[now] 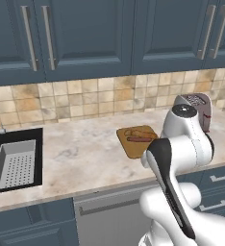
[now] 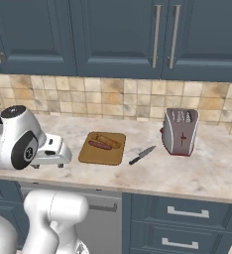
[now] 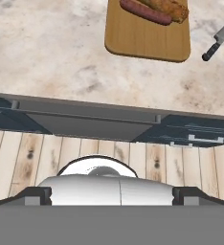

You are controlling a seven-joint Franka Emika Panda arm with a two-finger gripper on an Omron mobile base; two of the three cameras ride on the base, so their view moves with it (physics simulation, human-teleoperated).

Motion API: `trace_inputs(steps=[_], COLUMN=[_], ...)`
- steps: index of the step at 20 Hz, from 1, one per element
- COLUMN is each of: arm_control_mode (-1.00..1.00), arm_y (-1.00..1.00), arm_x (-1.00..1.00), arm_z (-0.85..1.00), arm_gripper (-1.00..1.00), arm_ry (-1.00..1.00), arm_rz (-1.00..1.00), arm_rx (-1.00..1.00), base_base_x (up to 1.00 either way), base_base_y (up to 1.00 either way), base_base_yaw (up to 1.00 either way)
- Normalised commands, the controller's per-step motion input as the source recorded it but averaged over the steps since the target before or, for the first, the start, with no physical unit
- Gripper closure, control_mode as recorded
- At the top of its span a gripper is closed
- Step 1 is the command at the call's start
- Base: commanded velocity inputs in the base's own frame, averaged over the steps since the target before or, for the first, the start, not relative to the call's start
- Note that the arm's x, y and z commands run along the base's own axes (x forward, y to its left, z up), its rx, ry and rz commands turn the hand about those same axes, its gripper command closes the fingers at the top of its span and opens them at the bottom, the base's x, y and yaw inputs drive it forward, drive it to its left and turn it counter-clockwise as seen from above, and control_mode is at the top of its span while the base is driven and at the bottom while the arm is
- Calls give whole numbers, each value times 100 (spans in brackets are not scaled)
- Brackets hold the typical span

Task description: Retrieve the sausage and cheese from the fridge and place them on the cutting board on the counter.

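The bench (image 2: 197, 173), a long beige marbled worktop under blue wall cabinets (image 2: 113, 34), is being faced by the arm, which is being held folded back off its front edge. The black sink (image 1: 13, 161) is being seen at nine o'clock in the left base view, with a perforated tray inside it. The toaster (image 2: 180, 131) is being shown at three o'clock of the cutting board (image 2: 102, 150), well apart from it.

The cutting board is lying flat near the middle of the bench, and the sausage (image 2: 99, 145) is being carried on its far half, beside a lighter orange-brown piece (image 2: 110, 140) that is being taken for the cheese, though its shape cannot be told surely. A knife (image 2: 142, 155) is lying just beside the board at three o'clock, not touching it.

The tool is standing at its widest and nothing is being held in it. The placing step is judged to be finished or nearly so; next, only a clear retreat is being called for. Nothing is being seen in the way.
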Motion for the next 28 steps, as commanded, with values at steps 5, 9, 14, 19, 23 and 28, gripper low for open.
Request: trace_inputs(steps=[5, 9, 14, 19, 23, 28], arm_control_mode=[100, 100, 100, 100, 100, 100], arm_y=[0, 0, 0, 0, 0, 0], arm_x=[0, 0, 0, 0, 0, 0], arm_z=[0, 0, 0, 0, 0, 0], arm_gripper=[-100, -100, -100, -100, -100, -100], arm_ry=[0, 0, 0, 0, 0, 0], arm_rz=[0, 0, 0, 0, 0, 0], arm_rx=[0, 0, 0, 0, 0, 0], base_base_x=[-92, -61, 0, 0, -18, -18], base_base_y=[-21, -41, -48, -50, -44, -41], base_base_yaw=[0, 3, 23, 43, 56, 69])
